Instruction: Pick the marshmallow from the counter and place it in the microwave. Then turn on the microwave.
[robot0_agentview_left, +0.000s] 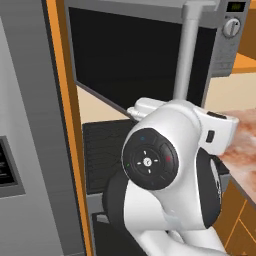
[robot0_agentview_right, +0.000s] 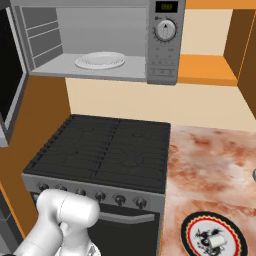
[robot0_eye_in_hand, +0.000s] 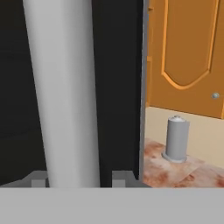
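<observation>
A: The pincer (robot0_eye_in_hand: 78, 181) sits right at the microwave's (robot0_agentview_right: 100, 40) long grey bar handle (robot0_eye_in_hand: 65, 87), one grey finger tip (robot0_eye_in_hand: 38, 179) on each side of the bar, so it straddles the bar; whether the tips actually press on it cannot be told.

B: Why would it be at the handle at all?

A: Judging from the door (robot0_agentview_left: 135, 55), which stands swung wide from the microwave, the arm is working the door by its handle, most likely to get access to the cavity. In the right base view the cavity is exposed, with a round white plate (robot0_agentview_right: 100, 61) lying on its floor.

B: And the marshmallow?

A: The marshmallow (robot0_agentview_right: 216, 241) rests well below and to the right of the microwave, on a round red-and-black-rimmed dish (robot0_agentview_right: 192, 227) at the near edge of the tabletop (robot0_agentview_right: 215, 165). It is a small pale lump, untouched, so the pick step is not yet done.

B: What lies between the two?

A: The black stovetop (robot0_agentview_right: 105, 150) sits directly under the microwave, with the tabletop beside it. A grey cylinder (robot0_eye_in_hand: 176, 139) stands on the tabletop past the door's edge, against the beige wall below the orange cabinets (robot0_eye_in_hand: 183, 48).

B: The controls?

A: The dial (robot0_agentview_right: 165, 30) and the small display (robot0_agentview_right: 166, 6) sit on the microwave's right panel, beside the cavity. They would matter only after the marshmallow goes inside and the door closes.
</observation>
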